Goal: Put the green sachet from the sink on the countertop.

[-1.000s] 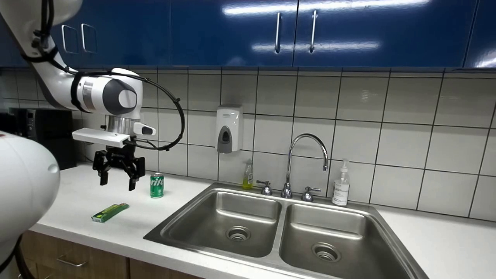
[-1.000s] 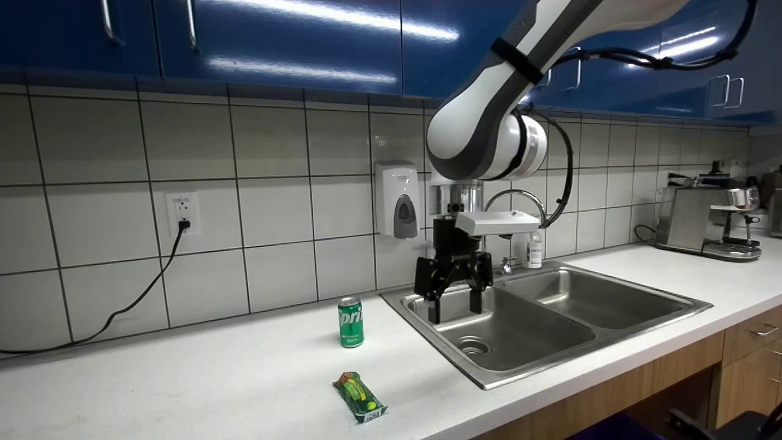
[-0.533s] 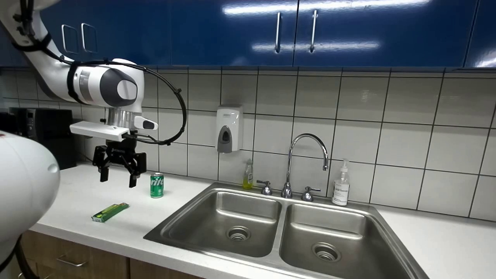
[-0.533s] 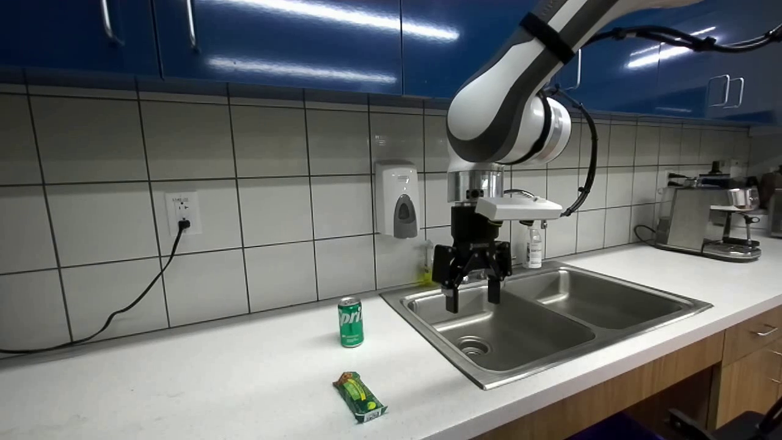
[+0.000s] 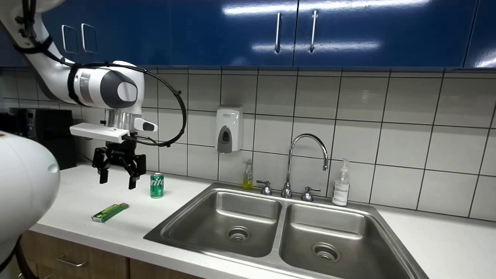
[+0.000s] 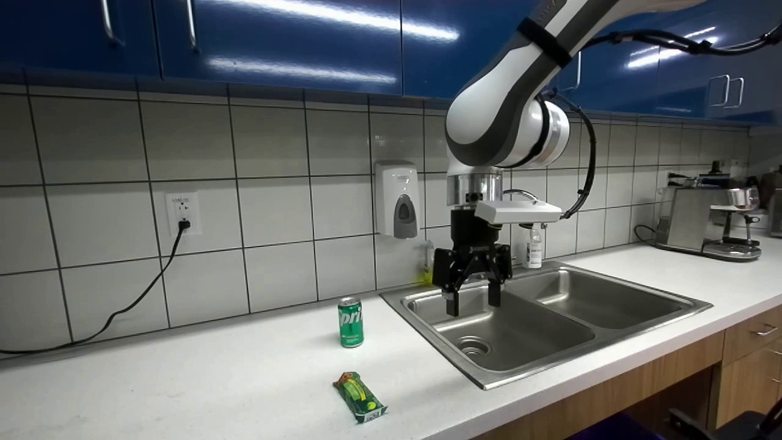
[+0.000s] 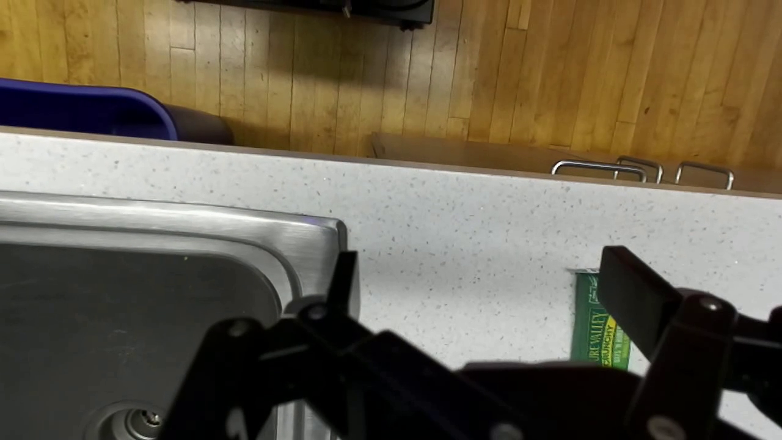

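Note:
The green sachet lies flat on the countertop, left of the sink in an exterior view (image 5: pixel 110 212); it also shows in an exterior view (image 6: pixel 359 397), in front of a can. In the wrist view the sachet (image 7: pixel 592 330) is partly hidden behind the right finger and the gripper body. The off-white countertop (image 7: pixel 458 232) shows between the fingers. The sink (image 5: pixel 279 240) holds nothing in its two basins. My gripper (image 5: pixel 118 182) is open and empty, raised above the counter; it also shows in an exterior view (image 6: pixel 473 300) and in the wrist view (image 7: pixel 479 261).
A green Sprite can (image 6: pixel 350 322) stands near the sachet. A faucet (image 5: pixel 288 170), a green-yellow soap bottle (image 5: pixel 248 175) and a white pump bottle (image 5: pixel 341 188) stand at the sink's back. A wall dispenser (image 6: pixel 397 198) hangs behind. A blue bin (image 7: pixel 85 113) stands below the counter edge.
The open gripper has shifted right, away from the sachet, in an exterior view, rising slightly and then dropping a little. The sachet and can have not moved.

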